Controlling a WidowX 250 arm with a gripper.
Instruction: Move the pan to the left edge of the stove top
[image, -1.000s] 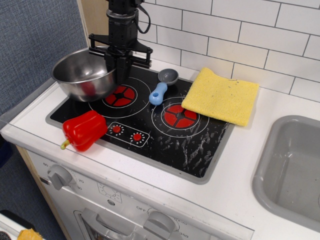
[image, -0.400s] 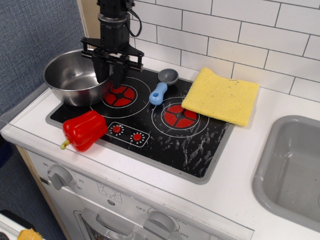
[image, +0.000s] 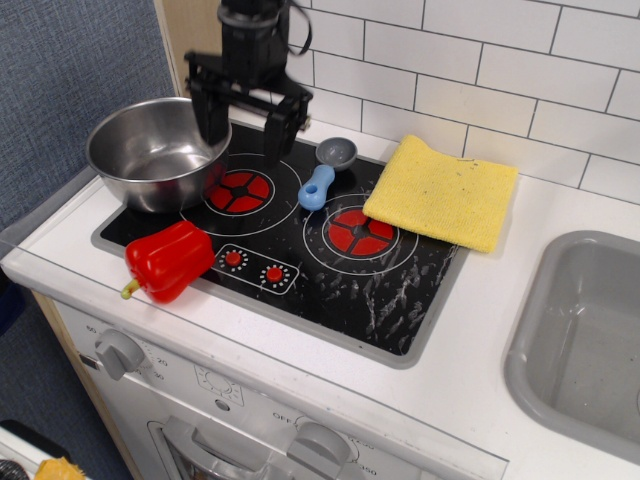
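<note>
**Jaws spread wide, holding nothing**

Gripper (image: 243, 122) hangs above the pan's right rim, empty. Pan (image: 155, 152) sits upright at the left edge of the stove top (image: 330, 270), partly overhanging onto the white worktop (image: 560, 400).

A toy kitchen: black glossy stove top (image: 330, 265) with red-centred burners set into a white bench (image: 560, 215), grey sink basin (image: 585, 335) at right of frame, white tiled wall (image: 480, 60) along the top, oven knobs (image: 120, 352) at lower left.
</note>
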